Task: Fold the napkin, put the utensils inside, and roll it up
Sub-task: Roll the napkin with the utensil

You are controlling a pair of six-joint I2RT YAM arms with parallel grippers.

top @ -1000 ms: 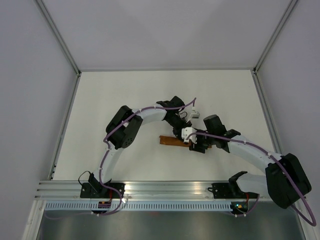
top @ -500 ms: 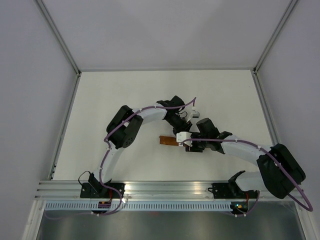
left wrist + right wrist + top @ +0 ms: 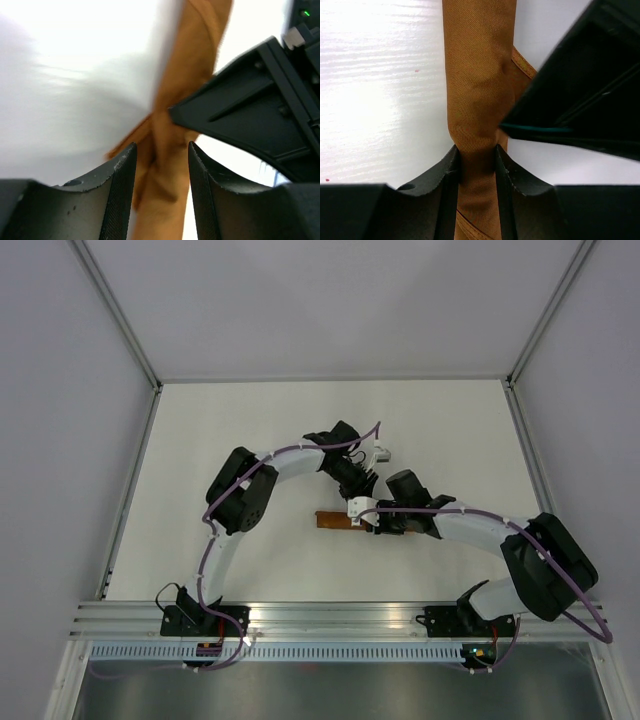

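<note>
As the overhead view shows it, the napkin point(image 3: 335, 520) lies as a narrow rust-orange roll on the tabletop point(image 3: 250, 420), with its left end exposed. My right hand point(image 3: 363, 517) has lowered onto the napkin over the last second and now sits on its right portion. My left hand point(image 3: 361, 490) has drawn back slightly to the far side of the napkin.

From the left wrist, where the picture is blurred, my left hand point(image 3: 161, 150) is spread. Its fingers point(image 3: 120, 190) stand either side of the napkin point(image 3: 167, 175), and the cloth runs loosely between them. The dark body of my right hand crosses just right of the napkin.

From the right wrist, my right hand point(image 3: 475, 152) is pressed together on the napkin point(image 3: 480, 75), pinching it. The roll is visibly waisted between the pads point(image 3: 451, 170). The left hand's dark housing fills the area right of the napkin.

Finding: the hold has passed from left to right, the left hand opening as the right closed. I judge the rolling to be nearly done, with the right hand now securing the roll. No utensils are visible in any view, so I cannot confirm that they are inside.
</note>
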